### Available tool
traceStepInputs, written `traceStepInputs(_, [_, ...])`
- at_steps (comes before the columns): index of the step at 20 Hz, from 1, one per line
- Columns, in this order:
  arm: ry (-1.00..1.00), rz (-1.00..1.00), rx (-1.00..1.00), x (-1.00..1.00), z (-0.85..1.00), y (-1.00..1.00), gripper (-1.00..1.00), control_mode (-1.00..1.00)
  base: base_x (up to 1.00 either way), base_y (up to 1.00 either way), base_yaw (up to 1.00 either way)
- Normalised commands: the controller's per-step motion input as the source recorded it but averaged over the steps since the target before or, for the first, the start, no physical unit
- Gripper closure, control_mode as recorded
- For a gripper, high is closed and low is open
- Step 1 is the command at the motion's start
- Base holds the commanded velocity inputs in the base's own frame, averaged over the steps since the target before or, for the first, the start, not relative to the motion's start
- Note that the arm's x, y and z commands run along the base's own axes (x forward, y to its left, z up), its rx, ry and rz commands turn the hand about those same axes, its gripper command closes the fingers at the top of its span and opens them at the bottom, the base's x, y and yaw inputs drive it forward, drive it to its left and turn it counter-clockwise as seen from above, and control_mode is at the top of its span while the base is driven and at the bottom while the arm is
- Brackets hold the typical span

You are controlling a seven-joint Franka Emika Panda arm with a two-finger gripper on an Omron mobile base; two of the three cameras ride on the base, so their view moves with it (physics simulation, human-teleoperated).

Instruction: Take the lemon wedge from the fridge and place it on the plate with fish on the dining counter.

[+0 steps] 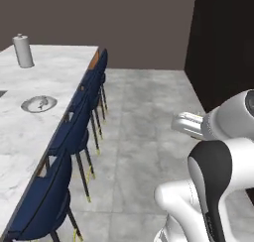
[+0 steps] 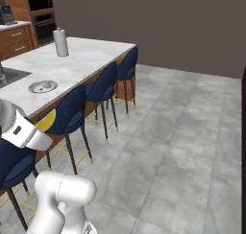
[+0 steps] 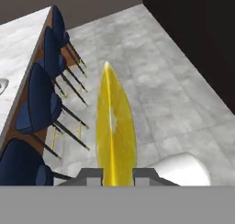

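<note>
My gripper (image 3: 117,175) is shut on the lemon wedge (image 3: 114,126), a bright yellow sliver standing upright between the two dark fingertips. The right base view shows the lemon wedge (image 2: 46,122) at the end of my white hand, in front of a blue stool and short of the dining counter (image 2: 91,60). The plate with fish (image 1: 38,104) lies on the white marble dining counter (image 1: 30,137), near its inner side. That grey plate (image 2: 43,87) sits beyond the stools, apart from my hand. The fridge is out of view.
Several dark blue stools (image 1: 74,132) line the counter's edge (image 2: 103,87). A grey canister (image 1: 23,51) stands at the counter's far end. A sink (image 2: 10,77) lies left of the plate. Grey tiled floor (image 2: 178,146) stretches open to the right; a dark wall (image 1: 223,42) rises there.
</note>
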Motion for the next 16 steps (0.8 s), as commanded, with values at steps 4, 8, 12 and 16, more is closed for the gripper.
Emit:
traceStepInputs(4, [0.0,0.0,0.0,0.0,0.0,0.0,1.0,1.0,0.89,-0.67,0.46])
traceStepInputs(8, [0.0,0.0,0.0,0.0,0.0,0.0,1.0,1.0,0.91,-0.55,0.53])
traceStepInputs(12, [0.0,0.0,0.0,0.0,0.0,0.0,1.0,1.0,0.83,-0.48,0.56])
traceStepInputs(16, [0.0,0.0,0.0,0.0,0.0,0.0,1.0,1.0,0.69,-0.47,0.58])
